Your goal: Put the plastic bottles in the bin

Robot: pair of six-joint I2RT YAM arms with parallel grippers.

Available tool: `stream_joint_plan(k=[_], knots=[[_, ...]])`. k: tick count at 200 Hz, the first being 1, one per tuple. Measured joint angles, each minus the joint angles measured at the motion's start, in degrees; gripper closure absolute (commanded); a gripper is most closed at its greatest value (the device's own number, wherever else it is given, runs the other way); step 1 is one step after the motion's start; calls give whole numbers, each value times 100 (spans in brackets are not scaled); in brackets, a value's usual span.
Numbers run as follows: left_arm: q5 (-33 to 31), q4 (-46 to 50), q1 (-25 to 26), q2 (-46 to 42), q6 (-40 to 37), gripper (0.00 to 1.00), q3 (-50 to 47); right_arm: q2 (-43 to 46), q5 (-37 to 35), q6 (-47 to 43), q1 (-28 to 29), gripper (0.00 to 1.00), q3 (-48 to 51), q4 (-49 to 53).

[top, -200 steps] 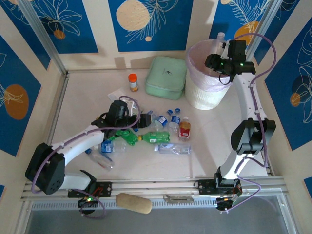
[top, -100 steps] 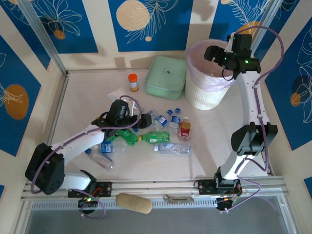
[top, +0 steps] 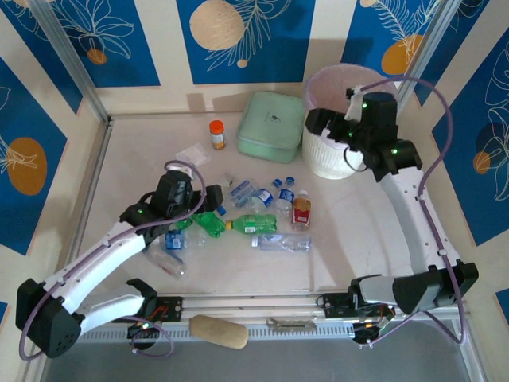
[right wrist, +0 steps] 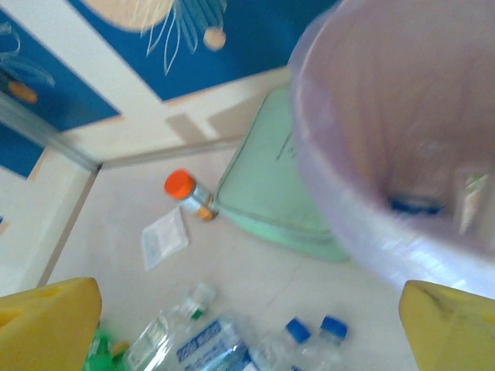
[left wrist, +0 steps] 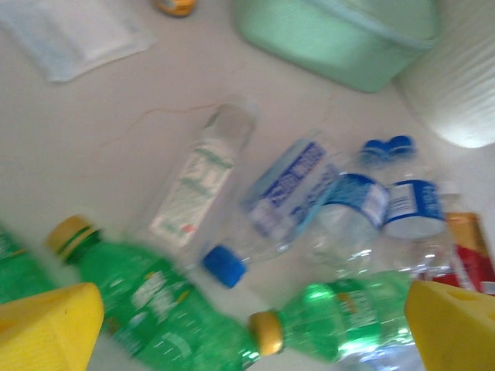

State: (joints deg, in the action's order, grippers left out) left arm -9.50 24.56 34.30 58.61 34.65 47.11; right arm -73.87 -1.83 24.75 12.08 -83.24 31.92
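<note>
Several plastic bottles [top: 262, 223] lie and stand in a cluster mid-table: three green ones [left wrist: 155, 309] [left wrist: 348, 317], clear blue-capped ones [left wrist: 278, 201] and one with orange-red liquid [top: 301, 211]. My left gripper [top: 213, 196] hovers open just left of the cluster, with nothing between its yellow fingertips [left wrist: 46, 325]. The bin [top: 328, 78], white with a pink liner, stands at the back right. My right gripper [top: 316, 122] hangs open and empty at the bin's left rim. In the right wrist view, a blue-capped bottle [right wrist: 414, 205] lies inside the bin [right wrist: 371, 131].
A mint green lidded box [top: 271, 126] sits directly left of the bin. An orange-capped jar [top: 216, 134] and a flat clear bag [top: 193, 153] lie behind the cluster. Walls close in the back and both sides.
My right gripper opened over the bin, let its bottle drop in, then swung left and up to the bin's left rim. The left gripper drew back slightly to the left, still open.
</note>
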Motion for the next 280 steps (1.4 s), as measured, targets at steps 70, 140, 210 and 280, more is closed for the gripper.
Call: stream_joint_plan(k=[70,140,210,280], knots=[[-780,2186,0,-1580,997,0,-560,101,-111,481,1353,1,1915,-595],[-852,3576,0,-1740,2083,0,-986,101,-444,883,2002,1,2555,-1086],[-861,3250,0,-1585,3077,2,-1858,98,-855,1121,2186,1,2813,-1314],[-846,2328,0,-828,3589,23,-2214,98,-970,1217,2319,1,2813,-1239]])
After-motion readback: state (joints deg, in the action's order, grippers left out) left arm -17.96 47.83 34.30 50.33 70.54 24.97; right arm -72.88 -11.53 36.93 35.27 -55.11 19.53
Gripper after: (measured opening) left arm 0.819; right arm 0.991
